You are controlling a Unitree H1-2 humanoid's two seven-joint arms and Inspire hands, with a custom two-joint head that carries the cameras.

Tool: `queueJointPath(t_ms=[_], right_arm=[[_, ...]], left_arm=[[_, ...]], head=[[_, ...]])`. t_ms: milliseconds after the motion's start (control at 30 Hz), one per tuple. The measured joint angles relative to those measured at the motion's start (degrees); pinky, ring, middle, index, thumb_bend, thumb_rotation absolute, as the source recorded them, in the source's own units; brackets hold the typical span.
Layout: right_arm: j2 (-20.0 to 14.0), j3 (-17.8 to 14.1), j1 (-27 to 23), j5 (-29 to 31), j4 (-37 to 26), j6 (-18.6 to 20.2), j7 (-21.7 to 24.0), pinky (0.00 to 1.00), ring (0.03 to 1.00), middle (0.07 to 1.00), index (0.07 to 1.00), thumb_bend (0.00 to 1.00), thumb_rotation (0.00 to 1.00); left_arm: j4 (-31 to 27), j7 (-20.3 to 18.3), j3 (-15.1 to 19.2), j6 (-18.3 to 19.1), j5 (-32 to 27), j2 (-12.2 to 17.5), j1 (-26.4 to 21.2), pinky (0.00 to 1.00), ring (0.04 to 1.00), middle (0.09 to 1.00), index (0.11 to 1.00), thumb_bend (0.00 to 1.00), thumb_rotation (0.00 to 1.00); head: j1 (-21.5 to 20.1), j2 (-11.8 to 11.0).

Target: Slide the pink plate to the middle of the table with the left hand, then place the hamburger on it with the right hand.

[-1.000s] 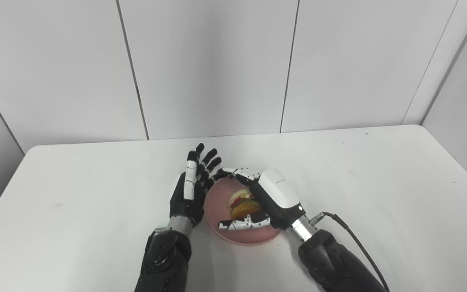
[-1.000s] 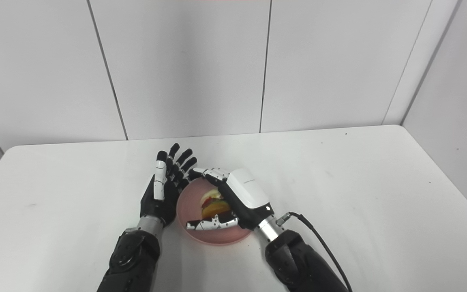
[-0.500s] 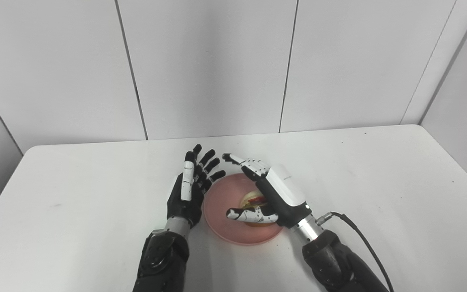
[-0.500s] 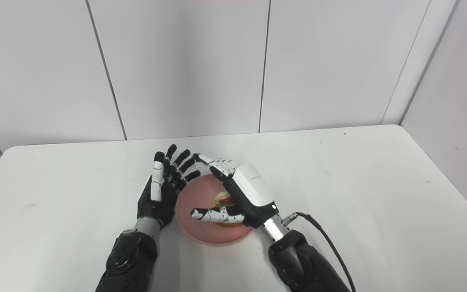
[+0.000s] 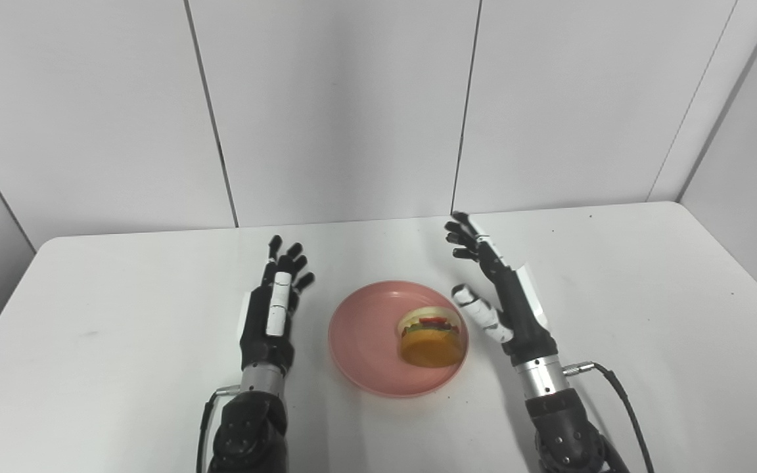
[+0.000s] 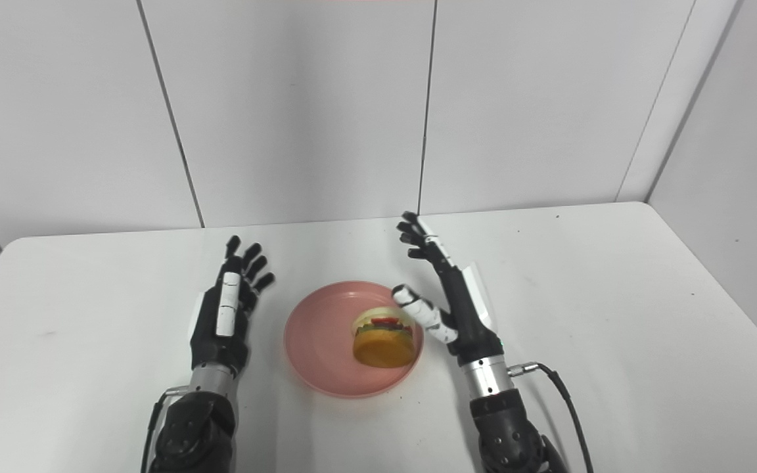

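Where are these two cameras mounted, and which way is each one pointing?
Left eye view: on the robot's head, looking down and forward at the white table; both forearms rise from the bottom edge, left hand and right hand open.
Right eye view: beside it, a little to the right, facing the same way; the same arms and hands show.
Shared: the pink plate with the hamburger on its right part, between the hands, and the white wall panels behind.
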Motion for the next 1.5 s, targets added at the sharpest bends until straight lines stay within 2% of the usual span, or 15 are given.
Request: queueJointPath(t_ms=[133,233,367,500,600,833,1133,1333,1400,1500], right_arm=[[2.41,-2.58,0.4,6.38,0.17,4.51,1.48,0.81,0.834,0.877,0.896,0.85,1.0],[3.5,-4.55,0.39,10.73,1.0,6.2,2.18,0.84,0.843,0.88,0.906,0.83,1.0],[4.21,-6.08,0.37,13.09,2.38,8.61,2.23,0.83,0.844,0.883,0.9,0.82,1.0],[4.27,-6.3,0.23,12.12,2.59,9.79,1.94,0.82,0.853,0.884,0.892,0.81,1.0],[4.38,-6.34,-0.01,10.88,2.77,12.26,1.2,0.85,0.884,0.904,0.908,0.78,1.0],[4.75,-6.48,-0.58,8.98,3.31,15.75,0.13,0.84,0.881,0.909,0.899,0.79,1.0],[5.03,-6.15,-0.65,7.06,3.42,15.84,0.14,0.83,0.878,0.907,0.889,0.75,1.0],[5.1,-6.22,-0.68,6.29,3.5,15.84,0.14,0.83,0.88,0.909,0.896,0.77,1.0],[5.11,-6.26,-0.68,6.31,3.48,15.84,0.14,0.83,0.881,0.912,0.898,0.78,1.0],[5.09,-6.38,-0.68,6.32,3.49,15.85,0.17,0.83,0.883,0.912,0.9,0.79,1.0]], left_arm=[[-2.02,3.56,-0.64,-0.97,3.13,-0.01,1.52,1.0,1.0,1.0,1.0,0.84,0.92],[-3.33,3.66,-1.3,-0.86,4.18,0.2,2.49,0.99,1.0,1.0,1.0,0.8,0.94],[-4.12,4.18,-1.78,-0.5,5.59,0.38,3.05,0.98,1.0,1.0,1.0,0.79,0.94],[-4.6,4.42,-2.37,0.72,6.36,0.49,3.43,0.98,1.0,1.0,1.0,0.79,0.95],[-4.67,4.41,-2.79,1.61,6.35,0.69,3.46,0.97,0.994,1.0,1.0,0.81,0.95],[-5.46,3.33,-3.27,4.49,4.52,1.52,3.77,1.0,0.993,1.0,1.0,0.81,0.95],[-6.62,2.71,-3.56,6.02,3.25,2.32,4.41,0.98,0.996,1.0,1.0,0.78,0.95],[-7.24,2.69,-3.65,8.18,2.9,2.26,4.7,0.98,0.999,1.0,1.0,0.81,0.95],[-7.55,2.69,-3.77,8.53,2.92,2.29,4.88,0.98,1.0,1.0,1.0,0.81,0.96],[-7.65,2.69,-3.84,8.54,2.93,2.29,4.97,0.98,0.998,1.0,1.0,0.8,0.95]], head=[[0.52,0.18],[0.88,0.18],[1.14,0.26],[1.49,0.26],[1.76,0.26],[1.41,0.61],[1.75,0.96],[2.55,1.32],[3.86,2.28],[5.09,2.37]])
